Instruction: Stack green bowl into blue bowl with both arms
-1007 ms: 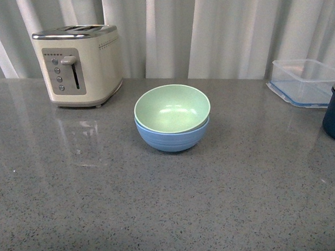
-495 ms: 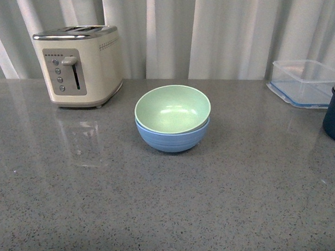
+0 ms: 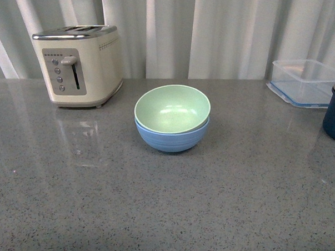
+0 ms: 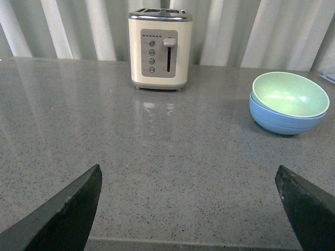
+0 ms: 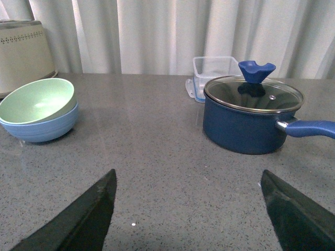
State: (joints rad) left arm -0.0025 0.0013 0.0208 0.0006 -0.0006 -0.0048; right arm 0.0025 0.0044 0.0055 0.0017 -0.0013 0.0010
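The pale green bowl (image 3: 172, 108) sits nested inside the light blue bowl (image 3: 172, 139) at the middle of the grey counter. The pair also shows in the left wrist view, green bowl (image 4: 289, 94) in blue bowl (image 4: 280, 119), and in the right wrist view, green bowl (image 5: 35, 100) in blue bowl (image 5: 44, 128). My left gripper (image 4: 188, 175) is open and empty, well back from the bowls near the counter's front edge. My right gripper (image 5: 188, 178) is open and empty, also far from the bowls. Neither arm shows in the front view.
A cream toaster (image 3: 78, 64) stands at the back left. A clear blue-rimmed container (image 3: 306, 81) sits at the back right. A dark navy pot (image 5: 251, 115) with a glass lid and a blue handle stands right of the bowls. White curtains hang behind.
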